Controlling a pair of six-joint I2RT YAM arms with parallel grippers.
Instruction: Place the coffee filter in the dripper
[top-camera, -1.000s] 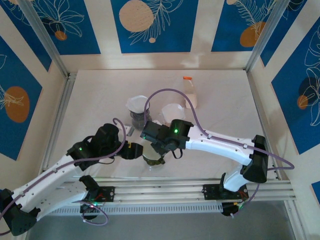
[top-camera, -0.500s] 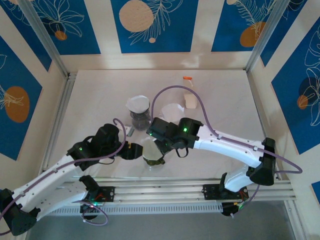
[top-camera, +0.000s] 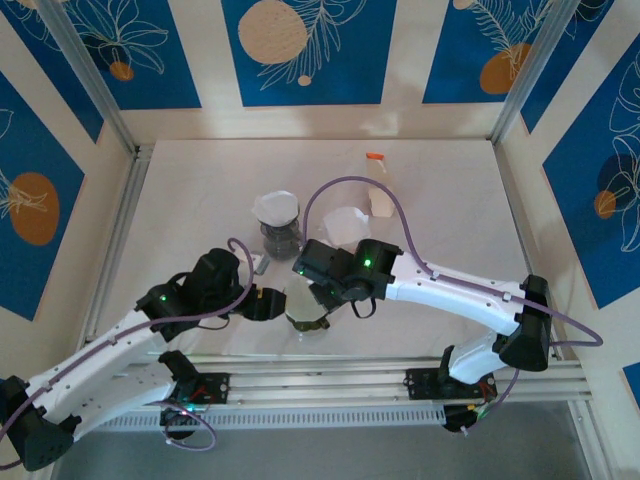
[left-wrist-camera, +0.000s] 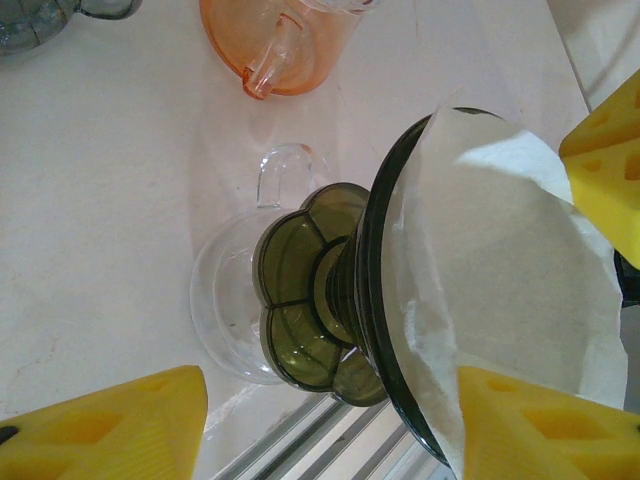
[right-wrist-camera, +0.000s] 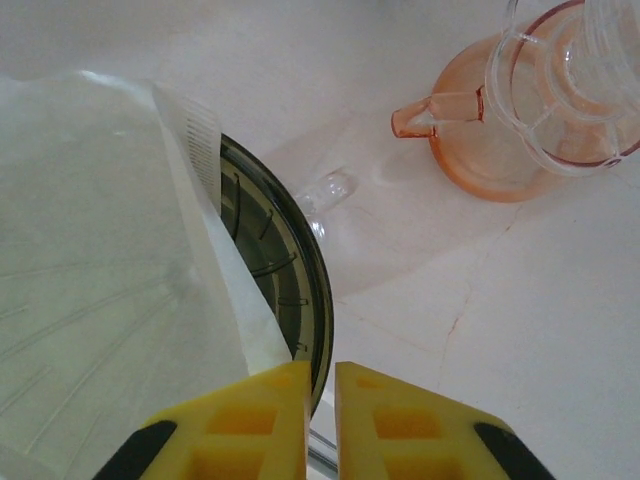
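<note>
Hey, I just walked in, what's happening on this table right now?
Two robot arms are fitting a white paper coffee filter into a dark green dripper that sits on a clear glass server. The filter lies inside the dripper's cone, its edge standing above the rim. The right gripper, fingers nearly shut, sits at the filter's edge by the rim; whether it pinches paper is unclear. The left gripper is open, its fingers at the dripper's left edge.

— How do the two arms look?
— The left arm (top-camera: 110, 345) and the right arm (top-camera: 450, 290) have white links and black joints. Each carries a small green light (top-camera: 366, 262), and a purple cable (top-camera: 330, 185) runs along it.
— And the fingers?
— The fingers (right-wrist-camera: 250, 420) are yellow blocks with square recesses and dark bases.
</note>
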